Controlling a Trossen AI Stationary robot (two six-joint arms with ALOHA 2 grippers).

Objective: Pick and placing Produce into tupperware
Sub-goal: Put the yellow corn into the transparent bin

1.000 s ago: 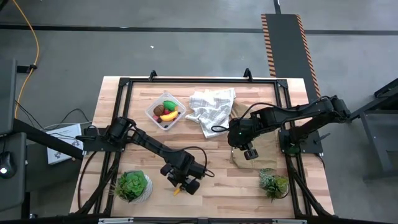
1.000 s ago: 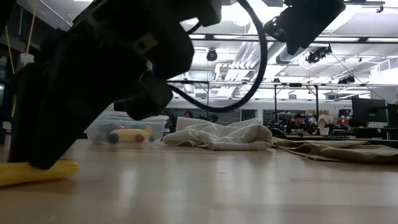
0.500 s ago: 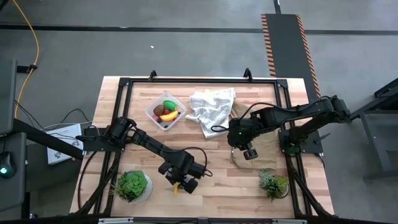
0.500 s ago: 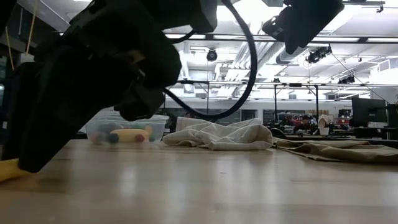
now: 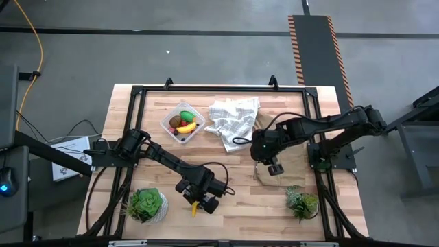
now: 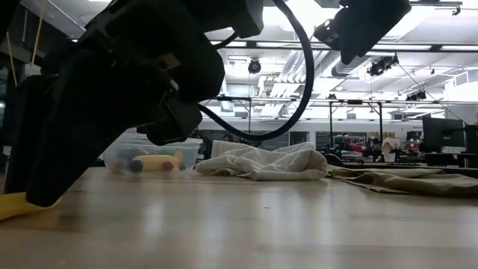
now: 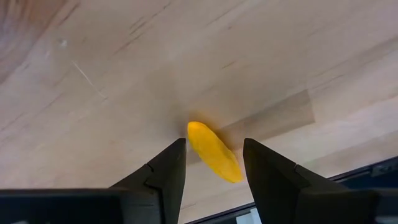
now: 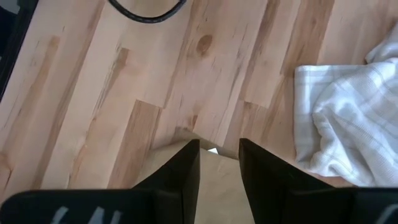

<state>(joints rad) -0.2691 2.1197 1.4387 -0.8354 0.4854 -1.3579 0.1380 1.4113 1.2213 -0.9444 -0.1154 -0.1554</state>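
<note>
So the left end effector (image 5: pixel 200 204) is parked low over the near edge of the wooden tabletop (image 5: pixel 240 199), just beside the bigger potted plant (image 5: pixel 146 204). In the left wrist view a yellow banana-like piece (image 7: pixel 213 151) can be seen lying flat on the wood, right in the gap between the two dark fingers (image 7: pixel 163 168). The jaws are spread part way, with the piece sitting between them, but whether the pads are actually touching it can't be told. From the low view only a sliver of yellow (image 6: pixel 13 205) is seen poking out under the dark bulk of the arm, resting on the tabletop.

The tupperware (image 5: pixel 182 123) is found toward the far left part of the tabletop, well apart from that banana piece. It's already been loaded with some produce (image 5: pixel 184 123): something green, something yellow, a brown bit and a red bit can be made out. A white checked cloth (image 5: pixel 233 118) is bunched up just beside it.

The right end effector (image 5: pixel 273 167) is held up above the middle-right of the tabletop, near a tan cloth (image 8: pixel 205 174). Its fingers are parted by a narrow gap and nothing is gripped. A smaller potted plant (image 5: pixel 302 202) is sat near the front right corner.
</note>
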